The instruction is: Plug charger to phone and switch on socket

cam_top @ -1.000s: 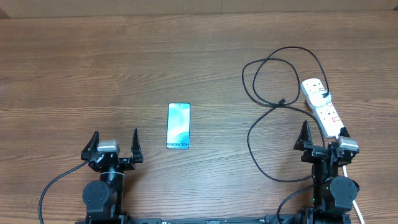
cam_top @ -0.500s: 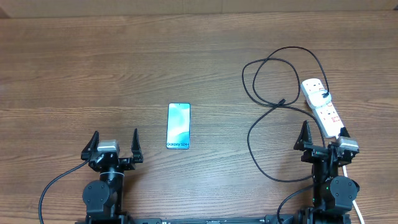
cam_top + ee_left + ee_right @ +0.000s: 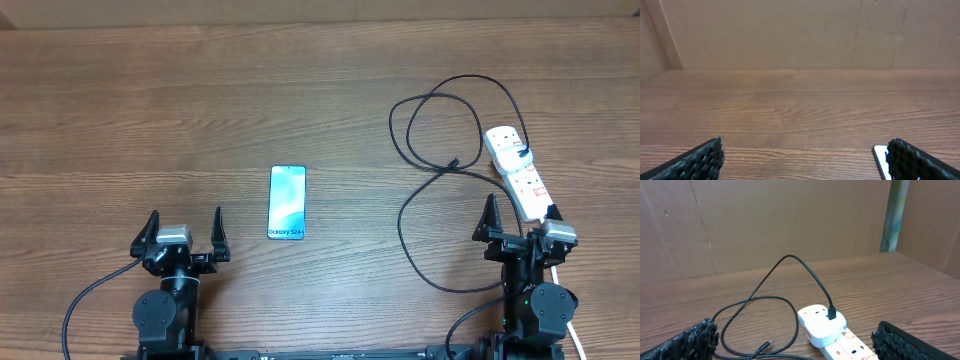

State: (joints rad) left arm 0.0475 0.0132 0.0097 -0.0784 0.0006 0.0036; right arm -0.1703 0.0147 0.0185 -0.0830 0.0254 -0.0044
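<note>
The phone (image 3: 287,202) lies flat mid-table with its light screen up; its corner (image 3: 880,156) shows beside my left gripper's right finger. The charger's black cable (image 3: 440,130) loops at the right, and its free connector tip (image 3: 455,162) (image 3: 765,346) rests on the wood. Its other end enters a white adapter (image 3: 822,325) seated at the far end of the white socket strip (image 3: 518,172) (image 3: 850,349). My left gripper (image 3: 184,228) (image 3: 802,167) stands open near the front edge, left of the phone. My right gripper (image 3: 520,215) (image 3: 795,347) is open just short of the strip.
A brown cardboard wall (image 3: 800,35) stands along the table's far side. The strip's white cord (image 3: 572,335) runs off the front right past the right arm. Part of the cable (image 3: 420,265) curves along the wood left of the right arm.
</note>
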